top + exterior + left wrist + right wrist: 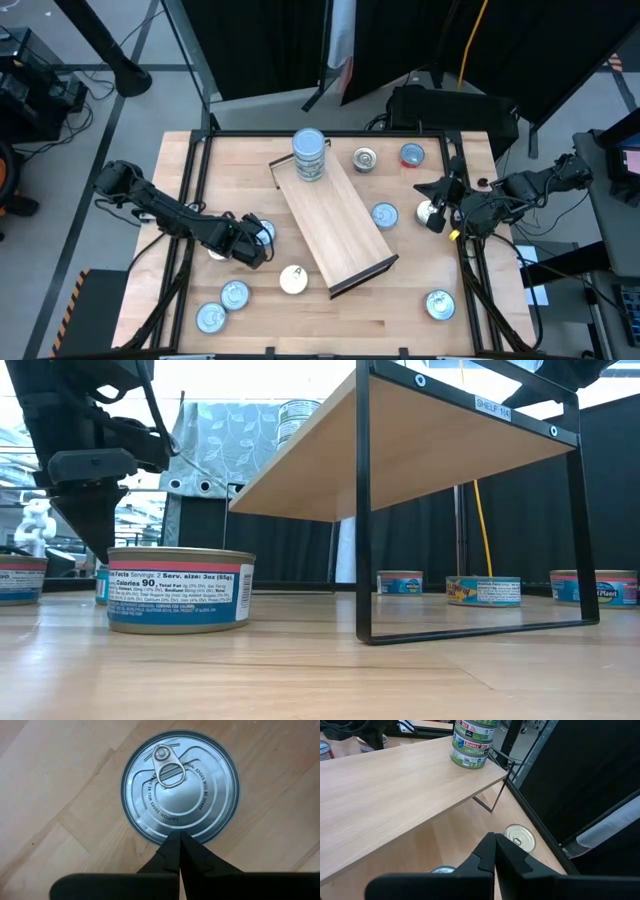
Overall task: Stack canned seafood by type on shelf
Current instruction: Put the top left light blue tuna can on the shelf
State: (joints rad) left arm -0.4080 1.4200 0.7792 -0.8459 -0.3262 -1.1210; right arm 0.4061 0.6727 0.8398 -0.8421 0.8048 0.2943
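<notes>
Left hand, clenched and empty, hovers over a silver tin; descending clenched risks shoving it across the bench.

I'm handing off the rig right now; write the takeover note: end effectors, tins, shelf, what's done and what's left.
Left end effector: shut, empty, poised over a silver pull-tab tin on the table's left side.
Right end effector: shut, empty, at the right edge beside the shelf.
Done: one stack of green-label tins stands at the shelf's far end.
Left: loose tins on the table all round, including the cream-topped one and blue-topped ones by the shelf. Sort them by type and stack them on the shelf.
</notes>
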